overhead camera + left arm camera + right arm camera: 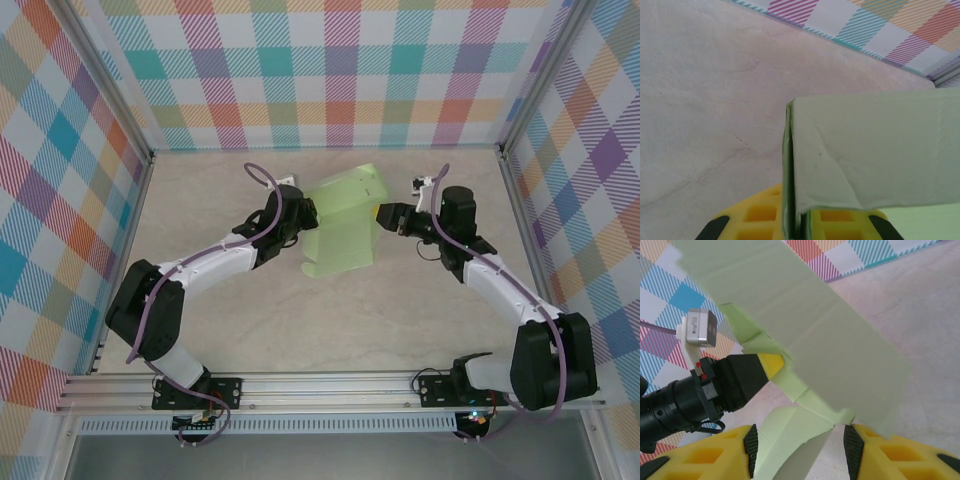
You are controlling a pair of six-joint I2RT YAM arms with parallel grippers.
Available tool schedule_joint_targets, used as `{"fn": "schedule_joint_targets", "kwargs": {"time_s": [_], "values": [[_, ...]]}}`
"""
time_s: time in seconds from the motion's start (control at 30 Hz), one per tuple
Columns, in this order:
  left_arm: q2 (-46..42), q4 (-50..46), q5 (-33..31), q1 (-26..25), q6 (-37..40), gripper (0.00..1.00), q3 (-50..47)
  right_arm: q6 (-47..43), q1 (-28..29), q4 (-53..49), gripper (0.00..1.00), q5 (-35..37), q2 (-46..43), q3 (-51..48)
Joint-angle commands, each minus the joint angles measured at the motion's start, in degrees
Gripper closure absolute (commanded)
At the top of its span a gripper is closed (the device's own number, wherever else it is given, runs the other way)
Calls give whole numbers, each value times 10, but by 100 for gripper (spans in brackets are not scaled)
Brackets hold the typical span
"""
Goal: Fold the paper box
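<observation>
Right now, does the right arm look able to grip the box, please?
Probably yes. The right pincer sits at the box's right edge, jaws apart, with a flap between its pads and nothing in the way. The left pincer grips the opposite side.

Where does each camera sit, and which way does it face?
Top external: above and behind the arm bases, looking down at the table; both arms flank the paper box.
Left wrist: on the left arm, looking along the left fingers, shut on the box's edge, toward the checked wall.
Right wrist: on the right arm, looking past the open right fingers at the box.
Shared: top and right wrist both show the left fingers.
</observation>
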Motion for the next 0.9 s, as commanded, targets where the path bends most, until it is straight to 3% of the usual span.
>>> {"fn": "schedule_joint_targets", "kwargs": {"time_s": [0.0,0.63,0.87], "values": [[-15,-7,11,3,-14,100,-2,-17,5,27,49,-6,5,30],[-5,-15,24,3,-7,100,13,-114,30,-76,48,-88,103,115],[-1,-24,24,3,3,100,20,-198,50,-162,47,-73,119,138]]}}
